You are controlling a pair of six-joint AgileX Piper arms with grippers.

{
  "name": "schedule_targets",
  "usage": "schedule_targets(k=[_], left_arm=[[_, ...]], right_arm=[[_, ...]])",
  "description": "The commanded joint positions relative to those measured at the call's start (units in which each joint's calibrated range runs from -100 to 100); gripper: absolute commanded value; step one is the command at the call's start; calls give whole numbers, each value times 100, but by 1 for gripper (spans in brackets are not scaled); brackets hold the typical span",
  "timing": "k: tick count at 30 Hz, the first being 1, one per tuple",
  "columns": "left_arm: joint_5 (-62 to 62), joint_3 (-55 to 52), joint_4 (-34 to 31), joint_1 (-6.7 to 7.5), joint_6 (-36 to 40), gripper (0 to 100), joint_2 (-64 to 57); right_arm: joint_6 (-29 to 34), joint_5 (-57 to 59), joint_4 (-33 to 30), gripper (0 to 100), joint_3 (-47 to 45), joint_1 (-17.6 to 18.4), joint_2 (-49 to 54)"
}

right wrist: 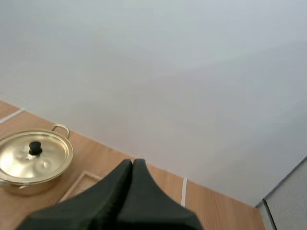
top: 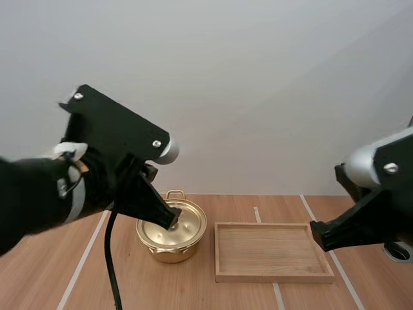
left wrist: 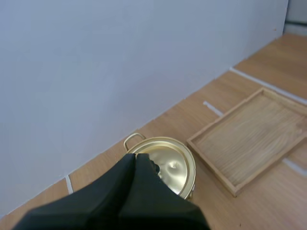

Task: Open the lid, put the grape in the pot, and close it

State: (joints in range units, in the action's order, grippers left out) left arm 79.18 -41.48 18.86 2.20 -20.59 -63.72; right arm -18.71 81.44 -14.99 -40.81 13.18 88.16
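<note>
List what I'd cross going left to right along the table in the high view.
pot with its lid on → wooden tray → right gripper, by the tray's right end. The left gripper overlaps the pot in this view, so it is left out of the order.

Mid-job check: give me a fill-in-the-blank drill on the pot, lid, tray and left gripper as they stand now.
The lid sits ___ the gold pot, closing it.
The left gripper hangs above the lid, its fingers ___.
In the high view, the wooden tray lies to the pot's ___.
The lid's knob is ___ in colour.
Missing words: on; shut; right; black.
</note>
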Motion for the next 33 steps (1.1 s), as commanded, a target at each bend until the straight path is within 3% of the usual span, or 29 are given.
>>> schedule_targets(k=[1, 8, 13, 19, 23, 27, 33], left_arm=[[-58, -68, 149, 4, 729, 0, -1074], [-812, -361, 149, 4, 1318, 0, -2720], [-2520, -1425, 149, 4, 1742, 0, -3628], [-3287, -2278, -358, -10, 1713, 0, -3543], [-3735, -3069, -1186, -10, 1358, 0, -3532], [-4299, -3875, -1198, -10, 1324, 0, -3532], [-6626, -5453, -1187, -10, 1483, 0, -3532]], right_arm=[[70, -383, 239, 0, 31, -32, 429], [196, -540, 711, 0, 23, -308, 648], [411, -2001, 921, 0, -355, -667, 1022], [411, -3072, 1063, 0, -1909, -1034, 1184], [422, -4220, 1135, 0, -3317, -1147, 1147], [422, -4329, 1135, 0, -4319, -1147, 1147], [422, -5572, 1135, 0, -5473, -1147, 1147]])
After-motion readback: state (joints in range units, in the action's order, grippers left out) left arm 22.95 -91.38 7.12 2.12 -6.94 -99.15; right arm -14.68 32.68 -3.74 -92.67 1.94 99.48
